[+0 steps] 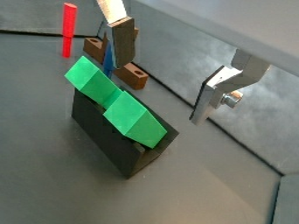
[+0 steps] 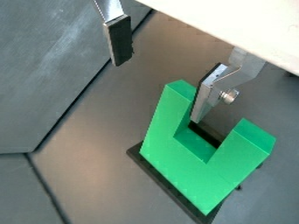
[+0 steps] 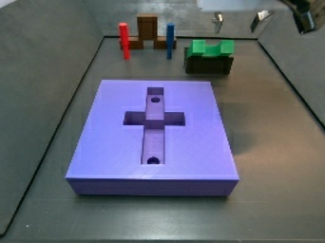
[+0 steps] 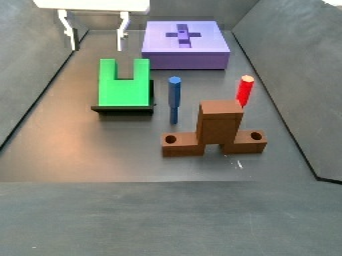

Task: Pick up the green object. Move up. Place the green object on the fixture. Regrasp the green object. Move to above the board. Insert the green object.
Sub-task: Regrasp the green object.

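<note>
Gripper [image 4: 95, 35] hanging above the floor with jaws spread wide, nothing between the silver plates. Hovering clear of the green object [image 4: 123, 82], no contact, fingers [image 2: 118, 39] well apart in both wrist views. In a side view [image 3: 238, 19], poised up behind the block near the back wall.

Green object resting on the fixture [image 4: 118, 108], covering most of it. Chunky U-shape, bright green, smooth matte faces, two short prongs. In a side view, standing upright with prongs aimed up and closed end down. Long axis running prong-tips to base, roughly upright. In a wrist view [image 2: 201, 149], notch open toward the nearer finger [image 2: 215, 90].

Fixture: dark, low, boxy, edges just peeking out beneath the green [image 1: 114, 140].

Board well apart from the block: large purple-blue slab [image 3: 102, 142], cross-shaped recess, two small round holes along its centre line.

Beside the block, a blue peg [image 4: 173, 99] standing upright. Further over, a red peg [image 4: 245, 91], slightly tilted. Near them, a brown upright block [image 4: 218, 127] on a flat base with holes. None of these between gripper and green object. Dark grey floor [image 4: 80, 150], faintly glossy.
</note>
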